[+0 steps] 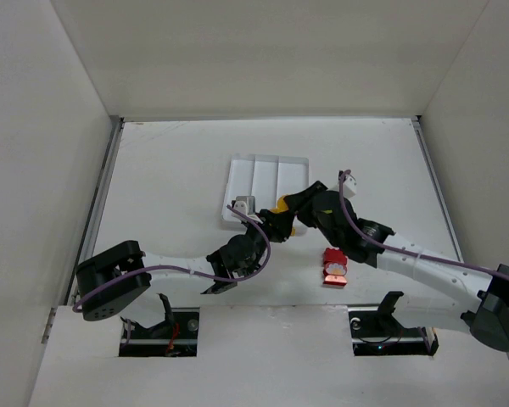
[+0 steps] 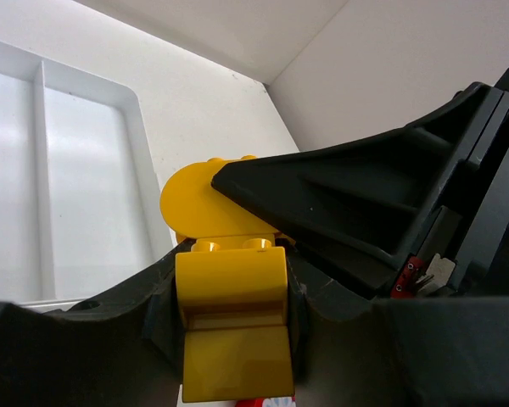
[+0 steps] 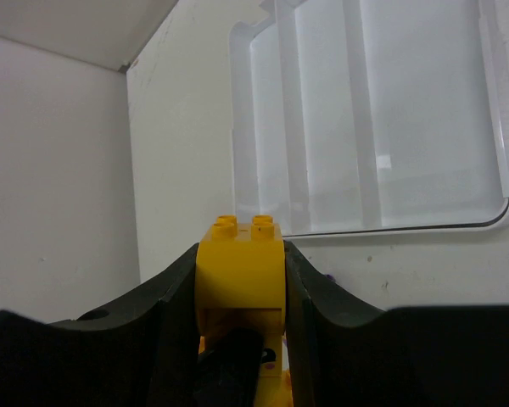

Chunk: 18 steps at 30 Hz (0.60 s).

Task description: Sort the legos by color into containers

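The left gripper [image 2: 233, 275] and right gripper [image 3: 240, 284] are both clenched on a yellow lego [image 2: 234, 326] held between them just short of the tray [image 1: 237, 182], though whether it is 1 brick or 2 joined ones I cannot tell. It looks light, rigid and glossy, so its flat side walls seem the safest hold, not the studs or rounded end. A red lego [image 1: 334, 265] lies on the flat white table [image 1: 170, 170] nearer me than the right gripper; white walls [image 1: 34, 127] enclose 3 sides, and the 2 grippers crowd each other.

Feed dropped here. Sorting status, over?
Left end effector and right end effector shut on yellow legos beside tray. Red lego loose on table. Nothing between them and tray.
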Available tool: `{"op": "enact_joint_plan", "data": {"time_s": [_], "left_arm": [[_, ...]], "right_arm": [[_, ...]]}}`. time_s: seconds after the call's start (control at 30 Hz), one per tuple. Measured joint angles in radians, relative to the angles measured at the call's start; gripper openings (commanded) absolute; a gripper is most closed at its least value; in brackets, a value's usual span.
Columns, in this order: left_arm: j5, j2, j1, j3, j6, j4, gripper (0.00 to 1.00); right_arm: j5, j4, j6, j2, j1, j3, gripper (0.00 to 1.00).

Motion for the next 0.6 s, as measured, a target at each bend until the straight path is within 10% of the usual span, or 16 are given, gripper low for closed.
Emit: {"op": "enact_joint_plan", "data": {"time_s": [0.23,0.6], "left_arm": [[0.016,-0.021,0.012,-0.003,0.000,-0.025,0.12],[0.178,-0.120,0.043,-0.023,0.053,-0.137,0.09]], "right_arm": [[-0.006,0.000,-0.028,-0.048,-0.005,-0.006,0.83],[-0.076,-0.003,-0.131,-0.064,-0.047,-0.009,0.80]]}}
